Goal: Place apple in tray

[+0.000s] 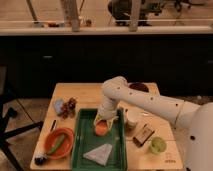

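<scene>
The apple (101,129) is a small orange-red fruit, seen low over the far part of the green tray (81,146). My gripper (102,123) comes down on the apple from above and is opening around it. The white arm reaches in from the right. I cannot tell whether the apple touches the tray floor. A white folded cloth (99,154) lies in the near part of the tray.
An orange bowl (48,148) holding a green item sits left of the tray. Dark red grapes (67,107) lie at the back left. A white cup (132,119), a brown block (143,135) and a pale green round object (158,145) stand to the right. A dark maroon bowl (138,87) stands behind.
</scene>
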You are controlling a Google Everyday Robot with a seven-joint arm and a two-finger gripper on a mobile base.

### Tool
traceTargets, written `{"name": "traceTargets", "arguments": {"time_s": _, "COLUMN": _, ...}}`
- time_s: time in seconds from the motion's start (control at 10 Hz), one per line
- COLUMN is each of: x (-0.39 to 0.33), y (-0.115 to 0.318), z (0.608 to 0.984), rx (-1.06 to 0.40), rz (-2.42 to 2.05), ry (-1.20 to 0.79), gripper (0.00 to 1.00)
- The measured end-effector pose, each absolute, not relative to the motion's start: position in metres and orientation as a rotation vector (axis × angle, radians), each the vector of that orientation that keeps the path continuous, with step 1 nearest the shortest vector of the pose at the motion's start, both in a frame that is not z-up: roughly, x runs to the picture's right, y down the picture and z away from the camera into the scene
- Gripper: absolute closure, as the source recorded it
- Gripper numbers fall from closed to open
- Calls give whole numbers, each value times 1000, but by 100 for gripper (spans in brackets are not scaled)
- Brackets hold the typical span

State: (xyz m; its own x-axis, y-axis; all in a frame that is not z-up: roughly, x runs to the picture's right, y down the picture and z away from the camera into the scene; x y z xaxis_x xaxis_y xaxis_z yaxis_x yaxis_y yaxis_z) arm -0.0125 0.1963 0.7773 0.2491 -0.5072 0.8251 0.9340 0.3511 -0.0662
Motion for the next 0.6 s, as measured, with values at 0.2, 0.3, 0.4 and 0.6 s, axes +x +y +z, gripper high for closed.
{"name": "traceTargets", "arguments": {"time_s": 0.2, "x": -14, "y": 197, "z": 776, "rx": -642, "rz": -1088, "ry": -818, "gripper": 20}}
{"name": "traceTargets", "arguments": {"time_s": 0.3, "x": -16, "y": 196, "z": 775, "rx": -642, "rz": -1095, "ry": -821, "gripper": 20}}
{"name": "traceTargets", "arguments": {"time_s": 0.4, "x": -17, "y": 195, "z": 773, "rx": -641, "rz": -1103, "ry": -823, "gripper": 20}}
{"name": "traceTargets", "arguments": {"time_s": 0.6, "x": -19, "y": 192, "z": 771, "rx": -639, "rz": -1113, "ry": -820, "gripper": 20}}
